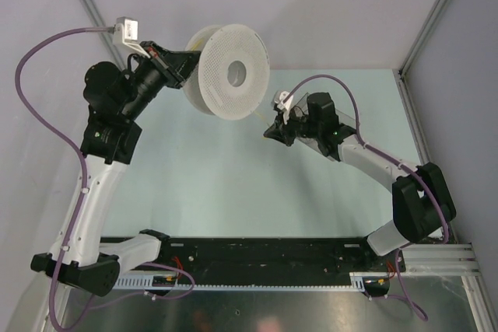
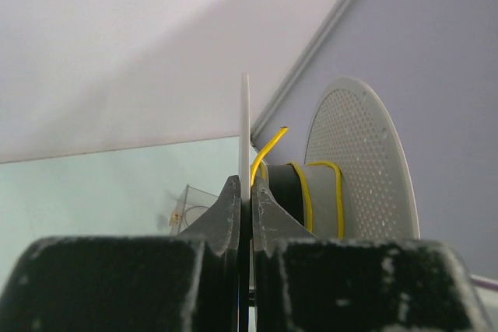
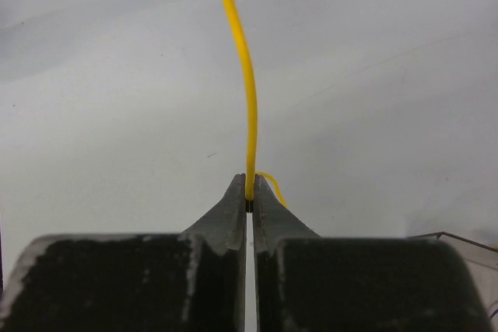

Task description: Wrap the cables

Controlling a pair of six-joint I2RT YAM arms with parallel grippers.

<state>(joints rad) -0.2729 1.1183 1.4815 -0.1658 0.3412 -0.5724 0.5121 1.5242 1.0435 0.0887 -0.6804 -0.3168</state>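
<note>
A white perforated spool (image 1: 232,73) is held up at the back of the table. My left gripper (image 1: 189,65) is shut on the spool's left flange (image 2: 245,138), seen edge-on in the left wrist view. A thin yellow cable (image 2: 303,192) runs in a couple of turns round the spool's grey core, with a free end (image 2: 274,140) sticking up. My right gripper (image 1: 274,131) sits to the right of and below the spool and is shut on the yellow cable (image 3: 243,75), which runs straight up out of its fingertips. A short bit of cable (image 3: 274,184) curls behind the right finger.
A clear plastic box (image 2: 189,207) lies on the pale green table (image 1: 233,184) to the right of the spool; its corner shows in the right wrist view (image 3: 459,240). Grey walls close the back and sides. A black rail (image 1: 257,258) runs along the near edge.
</note>
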